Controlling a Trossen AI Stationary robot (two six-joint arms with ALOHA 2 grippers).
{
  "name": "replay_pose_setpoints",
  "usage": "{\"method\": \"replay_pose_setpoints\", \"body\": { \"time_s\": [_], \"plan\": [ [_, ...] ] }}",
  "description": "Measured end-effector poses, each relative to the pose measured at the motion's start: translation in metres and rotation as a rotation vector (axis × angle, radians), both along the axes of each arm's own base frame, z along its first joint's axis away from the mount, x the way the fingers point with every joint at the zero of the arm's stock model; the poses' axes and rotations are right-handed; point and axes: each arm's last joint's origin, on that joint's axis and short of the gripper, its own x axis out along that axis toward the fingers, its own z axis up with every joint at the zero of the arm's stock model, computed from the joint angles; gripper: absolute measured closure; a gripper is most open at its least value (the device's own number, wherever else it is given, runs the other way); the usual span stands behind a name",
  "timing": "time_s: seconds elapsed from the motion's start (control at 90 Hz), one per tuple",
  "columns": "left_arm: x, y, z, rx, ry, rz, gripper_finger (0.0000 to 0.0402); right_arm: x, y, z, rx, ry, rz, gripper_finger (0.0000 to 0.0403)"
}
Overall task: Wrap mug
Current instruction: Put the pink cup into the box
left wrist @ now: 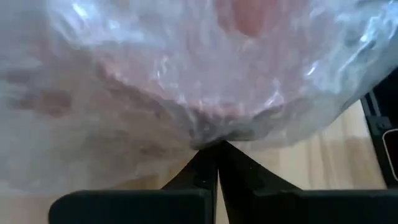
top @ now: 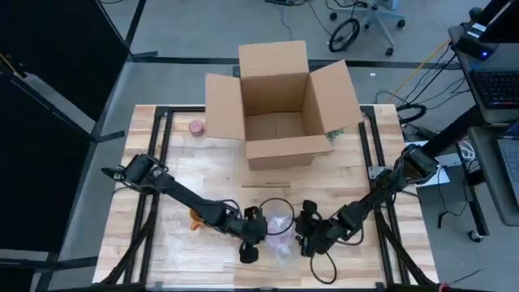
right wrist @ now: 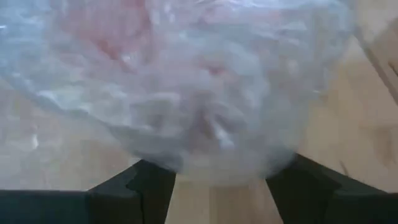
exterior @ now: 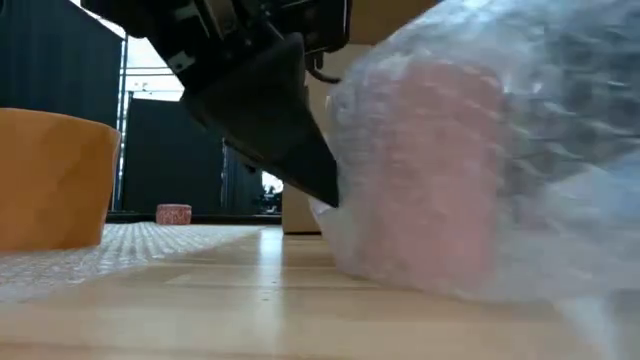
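Now mug seen as pink shape inside bubble wrap, near front-centre of table. Left gripper pinched closed on wrap edge; right gripper spread open, bundle betw. fingers, not clamped. Pinch best kept taut while loose side is tucked. Orange cup just left; cardboard box well apart behind, front table edge close

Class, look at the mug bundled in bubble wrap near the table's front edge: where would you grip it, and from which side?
Probably across the middle of the wrapped mug, closing from its two sides. The left gripper is pinched shut on a fold of bubble wrap only, which likely would not carry the mug. The right gripper is open, its fingers straddling the round bundle.
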Motion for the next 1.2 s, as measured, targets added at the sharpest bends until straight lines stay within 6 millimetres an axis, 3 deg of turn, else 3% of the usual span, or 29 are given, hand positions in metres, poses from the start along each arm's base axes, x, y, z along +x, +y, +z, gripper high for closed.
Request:
{"method": "replay_pose_setpoints", "body": {
  "time_s": [0.222,0.344,0.456,0.544,0.711,0.933,1.089,1.2],
  "plan": [
    [0.004,-0.008,0.005,-0.057,-0.081,0.006,0.0402,0.004,-0.015,0.01,-0.223,0.042,0.26,0.0188],
    [0.006,-0.012,0.012,-0.061,-0.091,-0.001,0.0402,0.002,-0.026,0.022,-0.277,0.054,0.276,0.0188],
    [0.001,-0.013,0.016,-0.033,-0.002,0.006,0.0402,-0.01,-0.032,0.034,-0.189,0.095,0.192,0.0188],
    [-0.009,-0.011,0.023,0.024,0.123,0.006,0.0402,-0.023,-0.033,0.046,-0.018,0.14,0.121,0.0188],
    [-0.027,-0.003,0.04,0.174,0.228,0.039,0.0402,-0.049,-0.019,0.057,0.288,0.235,-0.019,0.0188],
    [-0.024,0.023,0.028,0.372,0.229,0.006,0.0402,-0.073,0.021,0.028,0.182,0.236,-0.065,0.0188],
    [-0.015,0.044,0.015,0.379,0.244,0.05,0.0402,-0.066,0.038,0.005,0.187,0.195,-0.084,0.0188],
    [-0.009,0.04,0.018,0.327,0.173,0.047,0.0402,-0.058,0.046,-0.008,0.213,0.164,-0.076,0.0188]
  ]
}}
